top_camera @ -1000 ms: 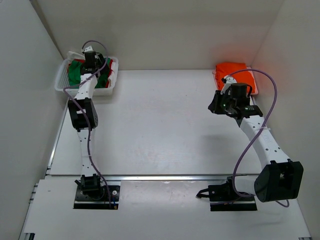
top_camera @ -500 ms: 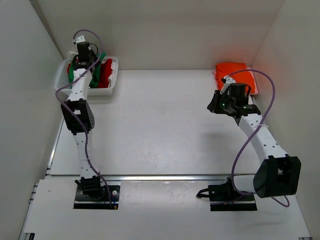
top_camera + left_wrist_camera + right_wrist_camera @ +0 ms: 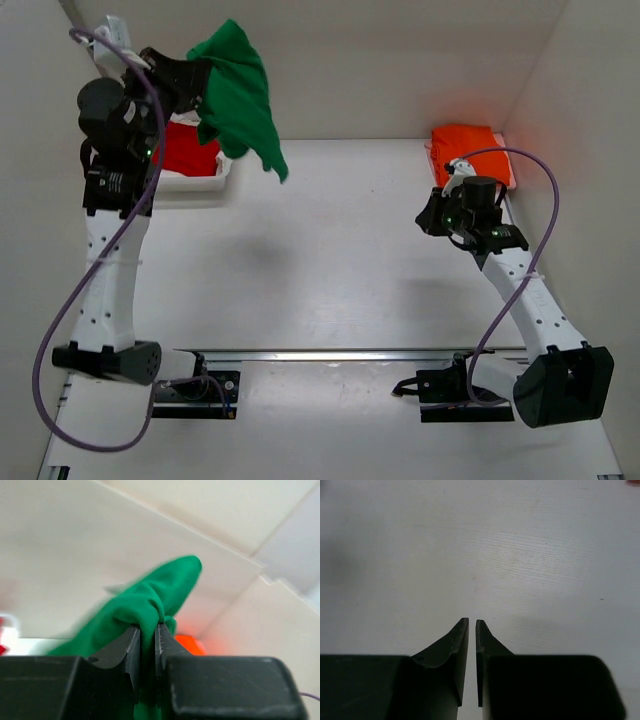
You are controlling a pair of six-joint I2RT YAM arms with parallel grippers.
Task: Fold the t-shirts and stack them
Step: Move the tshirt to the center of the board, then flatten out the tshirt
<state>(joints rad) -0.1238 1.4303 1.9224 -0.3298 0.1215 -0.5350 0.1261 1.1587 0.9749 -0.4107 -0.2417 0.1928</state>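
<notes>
We noted the left gripper [image 3: 148,631] pinching the green shirt [image 3: 240,100] high above the basket [image 3: 200,183], likely for spreading; the right gripper [image 3: 472,623] hung nearly closed, empty.

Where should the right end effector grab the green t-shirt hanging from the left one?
Take the loose lower corner of the green t-shirt, coming from the table-centre side. The left end effector pinches a bunched fold, so the cloth drapes down to that free tip, clear of the basket. The right end effector is shut and must open first.
</notes>
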